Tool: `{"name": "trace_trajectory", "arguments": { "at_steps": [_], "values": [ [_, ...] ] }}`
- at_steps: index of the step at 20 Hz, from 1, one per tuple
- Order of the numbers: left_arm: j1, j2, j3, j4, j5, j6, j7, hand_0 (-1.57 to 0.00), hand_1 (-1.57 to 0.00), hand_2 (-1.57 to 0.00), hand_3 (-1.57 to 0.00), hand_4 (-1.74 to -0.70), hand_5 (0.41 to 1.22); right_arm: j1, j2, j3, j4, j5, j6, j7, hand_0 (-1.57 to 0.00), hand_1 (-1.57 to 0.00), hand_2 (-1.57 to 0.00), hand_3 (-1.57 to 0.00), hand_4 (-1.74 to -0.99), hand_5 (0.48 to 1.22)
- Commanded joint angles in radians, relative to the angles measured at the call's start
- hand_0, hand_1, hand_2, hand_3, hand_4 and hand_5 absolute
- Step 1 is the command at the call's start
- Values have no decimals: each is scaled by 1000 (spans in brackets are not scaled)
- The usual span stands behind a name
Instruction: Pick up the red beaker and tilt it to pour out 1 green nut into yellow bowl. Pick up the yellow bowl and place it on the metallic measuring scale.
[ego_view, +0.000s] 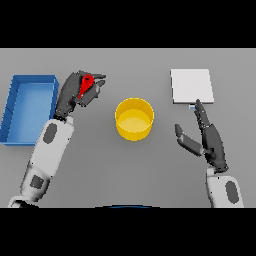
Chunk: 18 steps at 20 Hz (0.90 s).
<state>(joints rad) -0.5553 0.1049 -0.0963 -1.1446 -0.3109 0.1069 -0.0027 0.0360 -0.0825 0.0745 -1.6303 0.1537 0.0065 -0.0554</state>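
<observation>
Left hand curled around red beaker, at ten o'clock from yellow bowl, not yet over it. Right hand at four o'clock, fingers straight, holding nothing. Scale at two o'clock. Best carried over the rim first, then tipped slowly, stopping at one nut.

Bowl central; bin far left; scale behind right

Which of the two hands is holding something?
The left hand: its fingers curl around the red beaker. The right hand is open and empty.
</observation>
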Motion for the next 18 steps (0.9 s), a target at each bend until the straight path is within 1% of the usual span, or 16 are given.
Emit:
{"name": "trace_trajectory", "arguments": {
  "at_steps": [1, 2, 4, 5, 6, 7, 8, 9, 10, 11, 13, 15, 16, 17, 18],
  "values": [
    [-15, 15, -16, 3, -14, -8, 8, -1566, -1566, -1566, -1562, -1641, 1131, 0, 0, -2, -1, -5, 2, -1, 1, 1, 1, 1, -1274, 683],
    [-24, 32, -44, -3, -40, -13, 18, -1567, -1567, -1567, -1564, -1661, 1126, 7, 10, 8, -2, 0, 2, -10, 1, 1, 1, 1, -1273, 686],
    [-62, 71, -112, 8, -113, -28, 54, -1569, -1569, -1569, -1566, -1690, 1124, -2, 19, 8, -6, -5, -1, 2, 1, 1, 1, 1, -1274, 688],
    [-72, 96, -153, 4, -155, -37, 53, -1569, -1569, -1569, -1567, -1700, 1127, 2, 18, 6, -10, -10, 1, 7, 1, 1, 1, 1, -1272, 689],
    [-102, 116, -187, 17, -192, -54, 73, -1569, -1569, -1569, -1568, -1708, 1133, 2, 17, 7, -15, -5, -3, 14, 1, 1, 1, 1, -1276, 689],
    [-131, 136, -223, 33, -234, -68, 90, -1570, -1570, -1570, -1569, -1715, 1136, 10, 7, -1, -13, -7, -1, 6, 1, 1, 1, 1, -1280, 690],
    [-149, 156, -256, 34, -264, -91, 101, -1570, -1570, -1570, -1569, -1720, 1145, 10, 10, 8, -16, 3, -4, 2, 1, 1, 1, 1, -1284, 692],
    [-179, 162, -292, 50, -294, -119, 124, -1570, -1570, -1570, -1570, -1724, 1160, 6, 9, 8, -19, 3, -2, 1, 1, 1, 1, 1, -1287, 694],
    [-195, 176, -328, 51, -316, -149, 126, -1570, -1570, -1570, -1570, -1728, 1172, -2, 10, 12, -25, 12, -8, 16, 1, 1, 1, 1, -1290, 695],
    [-217, 186, -364, 55, -343, -181, 135, -1570, -1570, -1570, -1570, -1730, 1182, 10, 6, 11, -26, 12, -6, 9, 1, 1, 1, 1, -1289, 695],
    [-261, 196, -419, 98, -379, -234, 132, -1571, -1571, -1571, -1570, -1734, 1196, 2, 11, 11, -15, 13, -9, 21, 1, 1, 1, 1, -1290, 694],
    [-309, 222, -469, 120, -410, -298, 126, -1571, -1571, -1571, -1571, -1640, 1205, 3, 13, 5, -6, -1, -2, 24, 1, 1, 1, 1, -1290, 685],
    [-338, 223, -492, 132, -424, -328, 131, -1571, -1571, -1571, -1571, -1606, 1208, 1, 18, -1, -7, -15, 0, 28, 1, 1, 1, 1, -1284, 678],
    [-366, 221, -522, 151, -444, -352, 127, -1571, -1571, -1571, -1478, -1630, 1211, 11, 21, 0, -15, -16, -2, 24, 1, 1, 1, 1, -1278, 672],
    [-384, 225, -552, 153, -462, -377, 134, -1571, -1571, -1571, -1403, -1648, 1213, 2, 27, -9, -10, -35, 1, 39, 1, 1, 1, 1, -1279, 661]
  ]
}}
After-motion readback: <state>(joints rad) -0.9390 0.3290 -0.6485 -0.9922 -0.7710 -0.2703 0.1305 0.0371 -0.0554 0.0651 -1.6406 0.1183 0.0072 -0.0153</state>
